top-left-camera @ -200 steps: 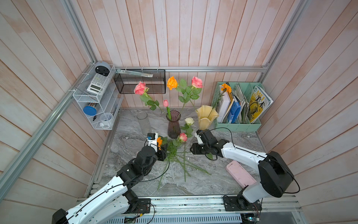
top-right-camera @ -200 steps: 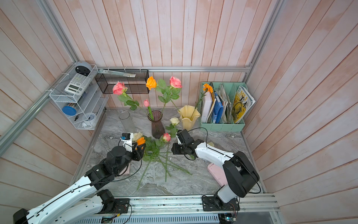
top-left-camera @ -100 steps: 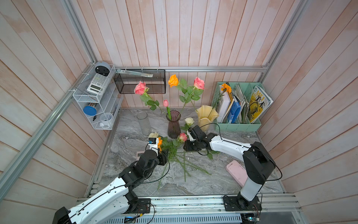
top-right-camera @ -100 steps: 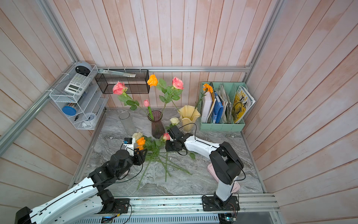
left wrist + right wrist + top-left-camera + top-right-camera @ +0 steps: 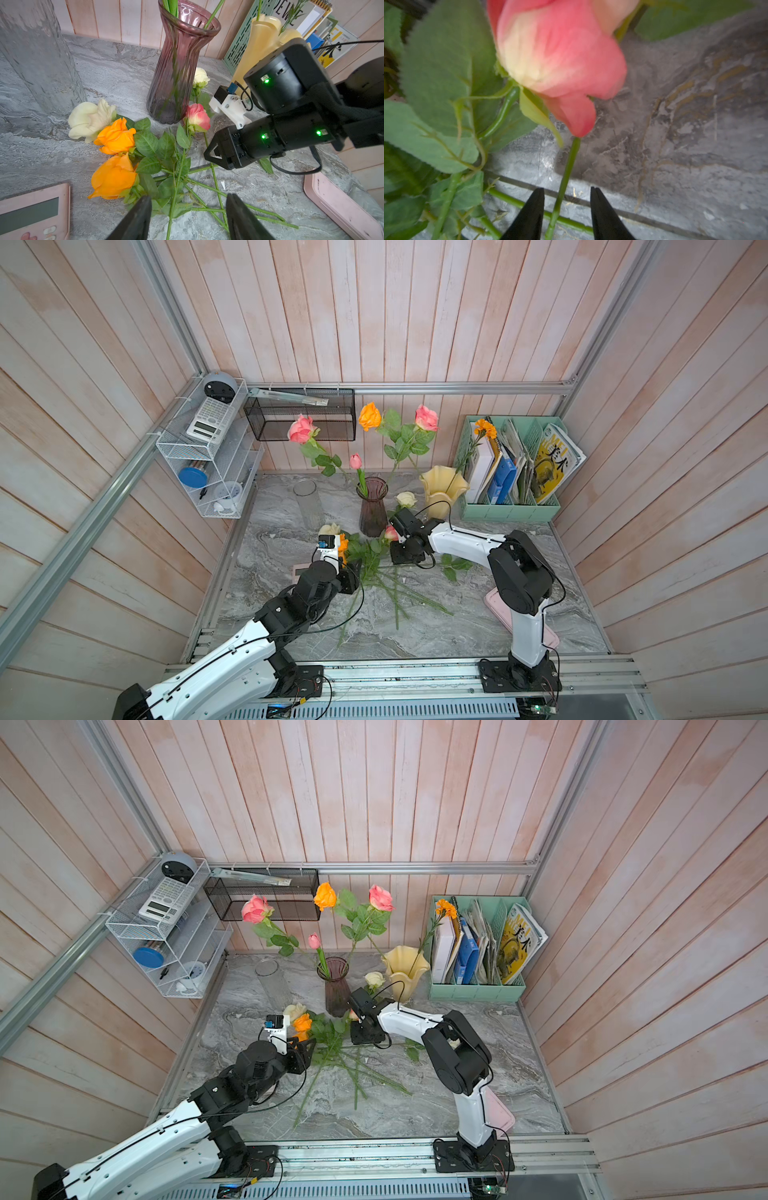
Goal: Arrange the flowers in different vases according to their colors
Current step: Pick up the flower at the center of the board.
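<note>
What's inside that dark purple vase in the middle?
Green stems stand in the purple vase, visible through its tinted glass. A pink bud tops one. The stem ends at the bottom are too dim to make out.

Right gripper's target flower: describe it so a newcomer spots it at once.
Start at the dark purple vase in the middle of the table. At its foot, toward the yellow vase, lies a pink rose, its stem between the open jaws of the right gripper. It is the only pink head lying down; its neighbours are orange roses and cream flowers.
</note>
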Motion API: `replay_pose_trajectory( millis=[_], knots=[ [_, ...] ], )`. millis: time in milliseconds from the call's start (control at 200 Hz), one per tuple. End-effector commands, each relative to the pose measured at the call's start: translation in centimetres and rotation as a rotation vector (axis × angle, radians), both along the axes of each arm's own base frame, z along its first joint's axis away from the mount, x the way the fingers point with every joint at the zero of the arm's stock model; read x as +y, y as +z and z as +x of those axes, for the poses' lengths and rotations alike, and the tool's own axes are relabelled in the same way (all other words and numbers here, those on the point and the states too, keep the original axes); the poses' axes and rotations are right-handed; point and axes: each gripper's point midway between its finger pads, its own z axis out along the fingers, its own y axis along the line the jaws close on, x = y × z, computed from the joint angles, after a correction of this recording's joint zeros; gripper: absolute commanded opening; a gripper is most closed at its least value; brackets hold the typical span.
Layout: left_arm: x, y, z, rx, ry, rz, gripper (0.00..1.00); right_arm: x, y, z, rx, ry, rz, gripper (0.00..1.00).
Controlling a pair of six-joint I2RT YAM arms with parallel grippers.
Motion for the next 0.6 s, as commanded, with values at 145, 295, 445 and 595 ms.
replay_pose_trajectory(
  millis=[145,295,445,595],
  knots=[
    [0.0,-0.5,-0.1,-0.013,-0.012,0.015,0.62,-0.6,-1.8,0.0,0.032,0.017,-0.104,0.36],
    [-0.1,-0.7,-0.1,-0.015,-0.016,0.017,0.62,-0.9,-2.3,0.0,0.032,0.013,-0.120,0.19],
    [-0.3,-1.0,0.0,-0.008,-0.023,0.022,0.62,-0.6,-1.4,0.7,0.000,0.013,-0.109,0.07],
    [-0.5,-1.0,0.1,-0.008,-0.028,0.025,0.62,-0.4,0.3,1.8,-0.050,0.002,-0.093,0.00]
  ],
)
